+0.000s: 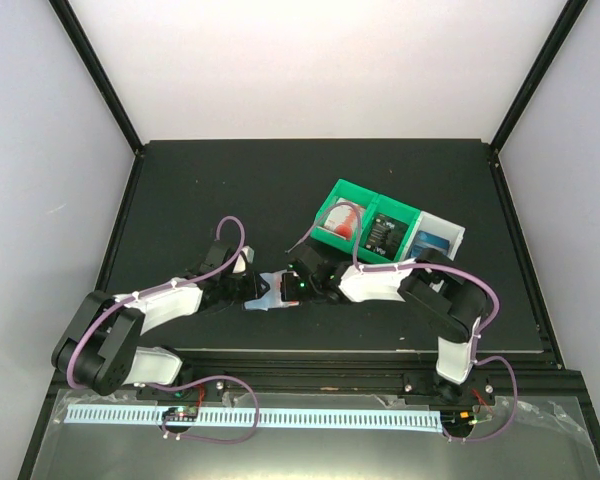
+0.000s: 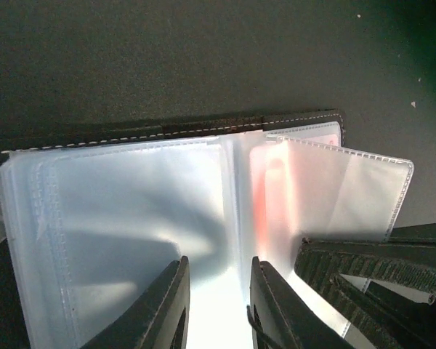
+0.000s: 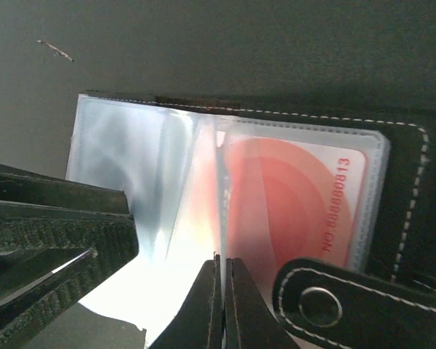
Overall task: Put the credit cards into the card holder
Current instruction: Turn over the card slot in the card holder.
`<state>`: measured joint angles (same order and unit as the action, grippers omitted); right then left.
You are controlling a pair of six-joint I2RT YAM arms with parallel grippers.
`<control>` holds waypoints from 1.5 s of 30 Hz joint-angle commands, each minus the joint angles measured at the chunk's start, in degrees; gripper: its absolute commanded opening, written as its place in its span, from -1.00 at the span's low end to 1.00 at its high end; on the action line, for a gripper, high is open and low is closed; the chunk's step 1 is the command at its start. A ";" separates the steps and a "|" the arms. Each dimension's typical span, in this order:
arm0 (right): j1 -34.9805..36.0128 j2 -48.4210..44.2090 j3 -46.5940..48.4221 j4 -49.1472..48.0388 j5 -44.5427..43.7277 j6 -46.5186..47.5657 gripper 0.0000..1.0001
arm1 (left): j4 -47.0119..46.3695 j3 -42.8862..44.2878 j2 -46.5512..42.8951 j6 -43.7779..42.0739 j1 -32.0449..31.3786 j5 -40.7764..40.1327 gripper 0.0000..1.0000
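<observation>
**Q:** While the card holder (image 2: 152,218) lies open on the desk (image 1: 230,190) between your two arms, how far along is the job?

**A:** Early, by my judgement. One red card (image 3: 291,203) sits in a pocket on the snap tab (image 3: 327,305) side, and no other pocket in view shows a card. More credit cards (image 1: 384,233) lie in the green bins (image 1: 327,208) and the white bin (image 1: 450,228), well apart from the holder, farther back and to your right.

**Q:** Which way does it point?

**A:** It lies cover down, sleeves up. In both wrist views its long axis runs side to side across the two open halves. The fold runs away from your fingers toward the stitched far edge. From above it is too small to tell more.

**Q:** And the fingers?

**A:** Your right fingers (image 3: 203,305) are clenched on the edge of one clear sleeve (image 2: 341,189) and hold it raised off the stack. Your left fingers (image 2: 176,305) stand a little apart, on either side of the fold. Whether they pinch plastic or only press on it, I cannot tell.

**Q:** What is left?

**A:** You have to fetch each card from the bins and slide it into an empty pocket.
</observation>
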<state>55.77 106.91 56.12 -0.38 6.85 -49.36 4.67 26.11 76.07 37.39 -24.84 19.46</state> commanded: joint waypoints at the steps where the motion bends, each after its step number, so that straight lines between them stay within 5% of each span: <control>1: -0.31 -2.17 1.13 3.99 -3.72 1.02 -0.97 | 1.61 1.57 -1.19 -1.21 -0.38 1.39 -0.48; 11: -0.31 -3.01 1.26 8.38 -8.17 1.60 -0.57 | 0.08 1.66 -1.49 -1.17 -0.38 5.47 -0.41; 33: -0.35 -4.38 3.12 15.89 -13.81 2.30 -0.43 | -2.43 4.50 3.04 -2.17 -2.41 8.23 -0.29; 45: -4.81 -21.75 -2.07 18.54 -16.33 7.90 -0.33 | -0.95 8.16 9.76 -3.95 -4.98 6.49 -0.32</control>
<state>54.35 91.15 55.70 15.97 -7.07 -45.41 3.14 31.05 83.99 35.46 -28.71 26.13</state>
